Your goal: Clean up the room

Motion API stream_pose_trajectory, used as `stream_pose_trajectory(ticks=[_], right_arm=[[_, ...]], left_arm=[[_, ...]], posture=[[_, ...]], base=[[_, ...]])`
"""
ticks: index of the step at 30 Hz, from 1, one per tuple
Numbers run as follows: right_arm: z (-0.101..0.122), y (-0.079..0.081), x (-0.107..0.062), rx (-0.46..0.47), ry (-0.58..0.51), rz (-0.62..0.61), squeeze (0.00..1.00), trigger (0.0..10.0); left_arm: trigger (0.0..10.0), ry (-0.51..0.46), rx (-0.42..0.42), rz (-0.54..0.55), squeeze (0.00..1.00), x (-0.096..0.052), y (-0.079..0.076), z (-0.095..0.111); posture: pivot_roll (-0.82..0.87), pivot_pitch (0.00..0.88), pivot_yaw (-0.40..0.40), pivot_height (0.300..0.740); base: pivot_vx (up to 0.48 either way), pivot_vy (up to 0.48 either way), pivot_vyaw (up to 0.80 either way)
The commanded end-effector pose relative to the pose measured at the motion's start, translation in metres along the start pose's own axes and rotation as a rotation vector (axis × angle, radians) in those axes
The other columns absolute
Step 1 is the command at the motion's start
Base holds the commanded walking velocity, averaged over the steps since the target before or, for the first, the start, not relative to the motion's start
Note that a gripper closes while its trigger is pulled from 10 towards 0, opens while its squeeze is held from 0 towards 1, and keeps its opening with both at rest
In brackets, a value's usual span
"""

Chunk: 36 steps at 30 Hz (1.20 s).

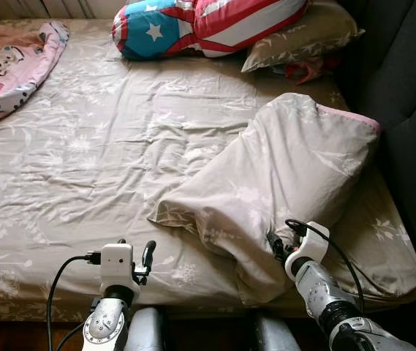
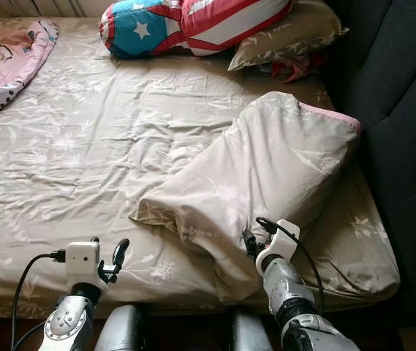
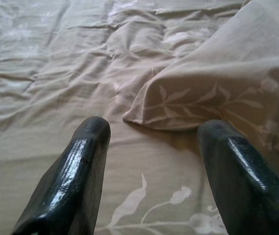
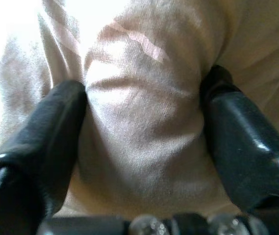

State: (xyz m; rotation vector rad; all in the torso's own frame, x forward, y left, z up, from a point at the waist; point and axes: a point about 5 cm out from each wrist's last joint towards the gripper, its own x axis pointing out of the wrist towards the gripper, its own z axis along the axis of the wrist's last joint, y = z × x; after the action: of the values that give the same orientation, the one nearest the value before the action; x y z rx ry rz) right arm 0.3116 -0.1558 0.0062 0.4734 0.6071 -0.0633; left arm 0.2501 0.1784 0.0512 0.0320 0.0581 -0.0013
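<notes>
A large beige pillow (image 1: 281, 175) in a floral case lies slanted across the right half of the bed (image 1: 83, 168). My right gripper (image 1: 277, 245) is pushed into the pillow's near end. In the right wrist view its two black fingers (image 4: 46, 142) stand on either side of a bulging fold of pillow fabric (image 4: 141, 127), but it is not yet shut on the pillow. My left gripper (image 1: 136, 252) hovers over the sheet near the bed's front edge, left of the pillow's corner (image 3: 144, 115). It is open, with nothing between its fingers (image 3: 80, 166).
A stars-and-stripes cushion (image 1: 208, 25) and a second beige pillow (image 1: 303, 36) lie at the far end, with a small red item (image 1: 306, 69) beside them. A pink cartoon blanket (image 1: 10, 62) covers the far left corner. A dark upholstered panel (image 1: 405, 88) borders the right side.
</notes>
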Motion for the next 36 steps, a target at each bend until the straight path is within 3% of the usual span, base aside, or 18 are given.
stream_pose_trajectory(ticks=[1,24,36], right_arm=[[-0.044,0.004,-0.004,0.005,0.163,0.014,0.0,0.0],[-0.049,-0.001,-0.006,-0.001,0.151,0.004,0.0,0.0],[-0.043,-0.022,-0.01,0.014,0.093,-0.087,0.0,0.0]], left_arm=[[10.0,0.035,0.014,-0.013,0.0,-0.004,0.0,-0.006],[10.0,0.06,0.011,-0.015,0.0,-0.004,-0.004,-0.01],[10.0,0.064,0.001,-0.027,0.0,0.0,-0.011,-0.012]], posture=[[0.03,0.253,0.019,0.637],[0.02,0.241,0.009,0.637],[-0.02,0.204,-0.006,0.637]], base=[[0.0,0.0,0.0],[0.0,0.0,0.0],[0.0,0.0,0.0]])
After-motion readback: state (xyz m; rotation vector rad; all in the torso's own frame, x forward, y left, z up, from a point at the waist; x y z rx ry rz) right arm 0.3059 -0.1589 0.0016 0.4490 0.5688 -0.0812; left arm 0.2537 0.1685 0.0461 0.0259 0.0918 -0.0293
